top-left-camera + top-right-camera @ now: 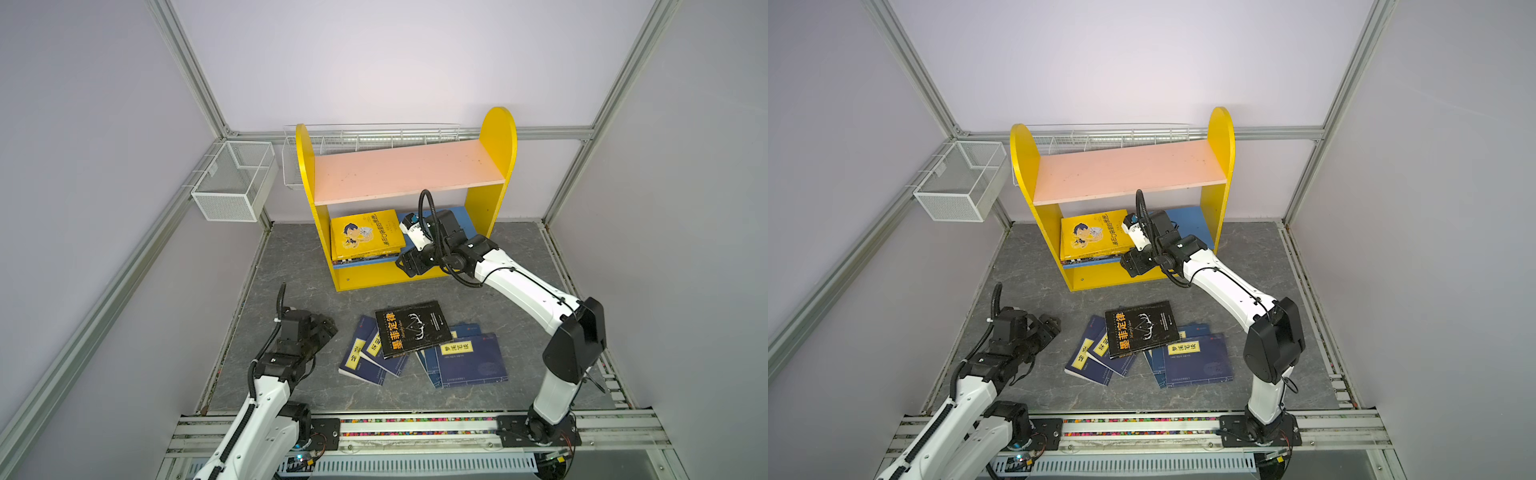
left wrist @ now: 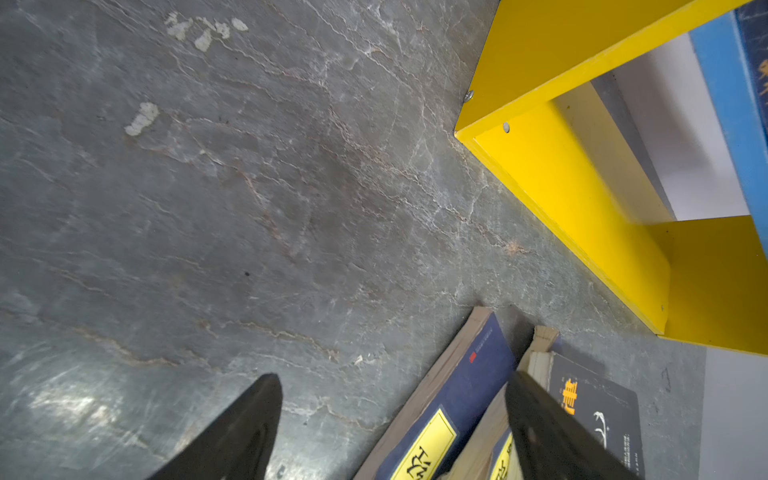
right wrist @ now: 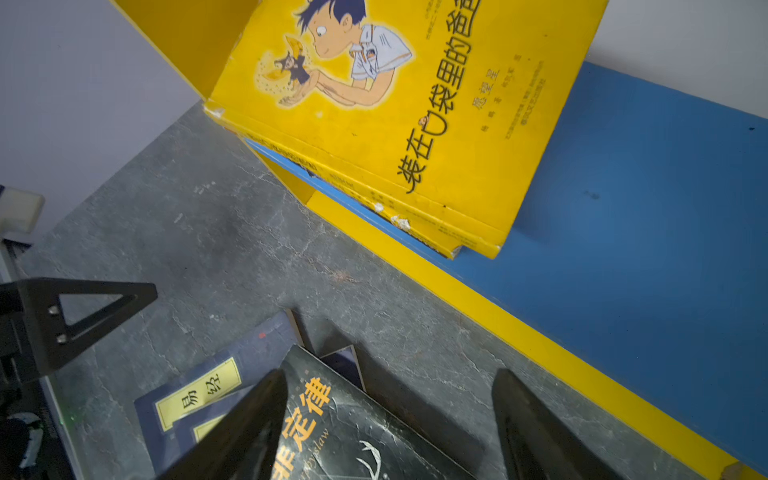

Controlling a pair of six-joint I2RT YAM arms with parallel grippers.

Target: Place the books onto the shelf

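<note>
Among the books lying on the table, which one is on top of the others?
The black book with orange characters: it rests across the navy books with yellow labels, which lie partly under it.

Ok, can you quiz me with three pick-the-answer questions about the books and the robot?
1. Where is the yellow cartoon book? A) pink top board B) blue lower board C) table
2. What colour are the black book's big letters? A) orange B) green C) pink
3. The right end effector is: A) open, empty B) shut on a book C) shut tight, empty
Answers: 1 B, it tops a stack there; 2 A, orange title on the cover; 3 A, fingers apart, nothing between.
</note>
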